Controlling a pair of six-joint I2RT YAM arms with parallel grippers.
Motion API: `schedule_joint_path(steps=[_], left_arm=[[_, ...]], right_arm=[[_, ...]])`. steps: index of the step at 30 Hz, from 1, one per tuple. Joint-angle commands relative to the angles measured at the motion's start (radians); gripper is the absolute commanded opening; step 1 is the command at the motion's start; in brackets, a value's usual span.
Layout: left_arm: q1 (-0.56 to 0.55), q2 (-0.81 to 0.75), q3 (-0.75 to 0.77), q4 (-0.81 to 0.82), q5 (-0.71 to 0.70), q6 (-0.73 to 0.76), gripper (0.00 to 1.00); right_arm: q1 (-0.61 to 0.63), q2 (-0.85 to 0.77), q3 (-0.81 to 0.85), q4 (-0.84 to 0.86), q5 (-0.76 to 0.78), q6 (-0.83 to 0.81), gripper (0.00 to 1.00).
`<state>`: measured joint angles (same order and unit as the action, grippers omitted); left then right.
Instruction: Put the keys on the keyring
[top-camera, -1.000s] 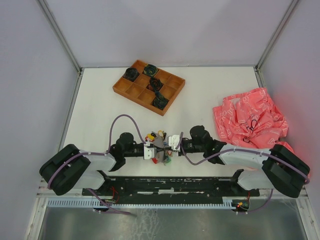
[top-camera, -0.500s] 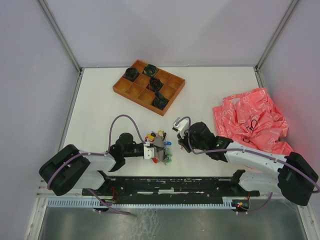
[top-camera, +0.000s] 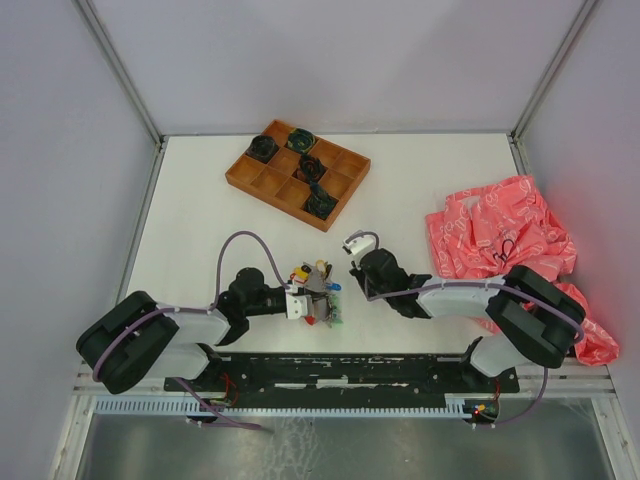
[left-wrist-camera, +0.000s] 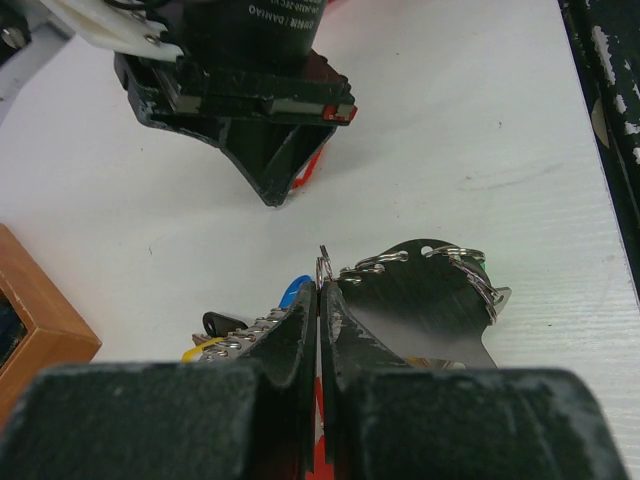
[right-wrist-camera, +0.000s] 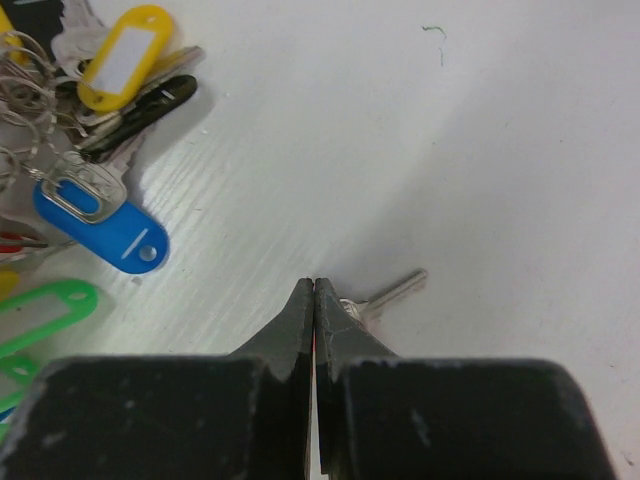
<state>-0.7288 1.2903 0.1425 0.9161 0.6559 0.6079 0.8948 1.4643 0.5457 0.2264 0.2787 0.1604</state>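
The keys (top-camera: 322, 290) lie bunched on the table in front of my left gripper (top-camera: 305, 300). In the left wrist view my left gripper (left-wrist-camera: 322, 285) is shut on the keyring, red showing between its jaws and the grey metal part (left-wrist-camera: 425, 300) with small rings beside them. My right gripper (top-camera: 355, 268) stands apart to the right. It (right-wrist-camera: 315, 285) is shut on a key whose metal shaft (right-wrist-camera: 395, 292) sticks out; its red tag (left-wrist-camera: 312, 165) hangs below the jaws. Yellow (right-wrist-camera: 125, 55), blue (right-wrist-camera: 100, 225) and green (right-wrist-camera: 45, 315) tags lie to its left.
A wooden compartment tray (top-camera: 262, 183) with dark coiled bundles stands at the back. A crumpled pink bag (top-camera: 500, 235) lies at the right, close to the right arm. The black base rail (top-camera: 340, 370) runs along the near edge.
My right gripper has pulled away from the key bunch, back and to the right, with the red-tagged key in it, and the right arm has swung round. The left gripper has stayed put.
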Motion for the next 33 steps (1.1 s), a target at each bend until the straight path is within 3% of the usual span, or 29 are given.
schedule_joint_path(steps=[1,9,14,19,25,33], left_arm=[[-0.004,-0.018,-0.001,0.104,-0.006,-0.016,0.03],[-0.004,-0.024,-0.004,0.106,-0.005,-0.020,0.03],[-0.004,-0.027,-0.003,0.105,-0.007,-0.022,0.03],[-0.004,-0.027,-0.003,0.104,-0.011,-0.026,0.03],[-0.004,-0.034,-0.003,0.102,-0.015,-0.028,0.03],[-0.004,-0.046,-0.006,0.090,-0.018,-0.025,0.03]], right_arm=[[0.003,0.038,0.048,0.024,0.056,0.049,0.01],[0.001,0.033,0.180,-0.324,0.044,0.104,0.21],[0.001,0.044,0.345,-0.602,0.053,0.091,0.37],[0.002,0.146,0.542,-0.880,0.017,0.067,0.46],[0.019,0.304,0.700,-1.059,0.013,0.034,0.47],[0.056,0.448,0.809,-1.102,0.075,0.010,0.40]])
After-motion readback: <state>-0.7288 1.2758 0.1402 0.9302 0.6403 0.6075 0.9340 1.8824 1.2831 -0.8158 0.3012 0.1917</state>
